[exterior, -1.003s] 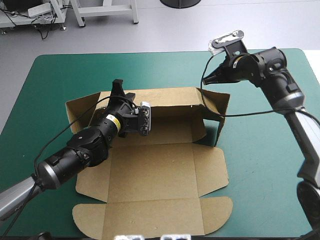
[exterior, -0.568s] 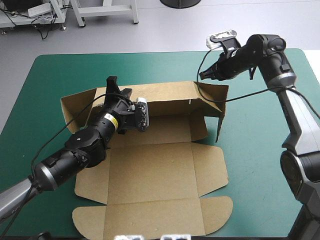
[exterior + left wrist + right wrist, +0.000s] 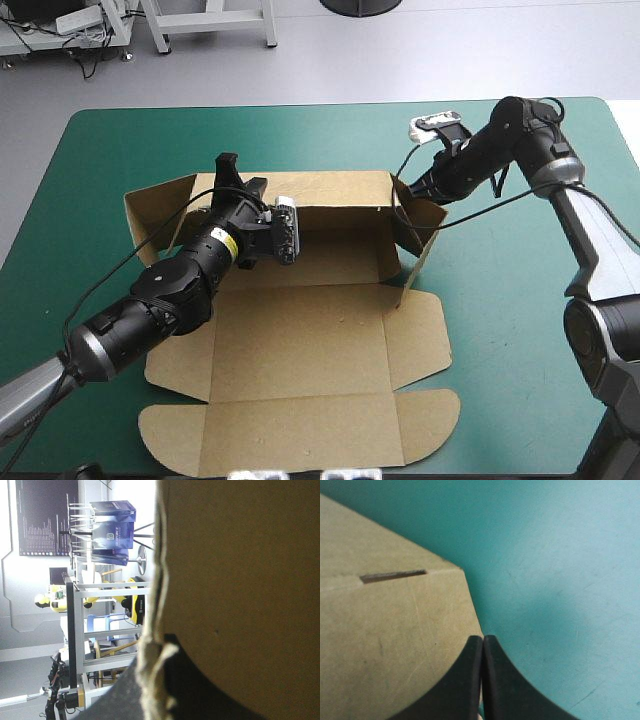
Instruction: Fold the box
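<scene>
1. Clamping the left jaws on the top edge of the box's (image 3: 310, 350) back wall (image 3: 335, 195), upper left of centre in the high view. Pressing brown board close against the black fingers (image 3: 115, 700) in the left wrist view.
2. Pressing the shut right jaws against the top corner of the right side wall (image 3: 418, 232), right of centre in the high view. Meeting in a pointed arch over the board's edge, near a cut slot (image 3: 392, 575).
3. Lying mid-frame on the teal-green bench (image 3: 520, 330): base and lid (image 3: 300, 435) flat toward the lower edge, back wall upright, right side wall leaning inward, left side wall (image 3: 155, 205) standing out toward the upper left.
4. Risking, by judgement, a slip of the shut right fingertips off that corner on a hurried inward swing, letting the wall spring outward.
5. Risking also a crease or tear along the back wall's fold if pushing the right hand against the left hand's grip, and dragging the whole sheet across the cover, with nothing pinning the base.
6. Reading nothing: no print showing on the brown board, and a yellow label (image 3: 222, 246) on the left arm too small to make out.
</scene>
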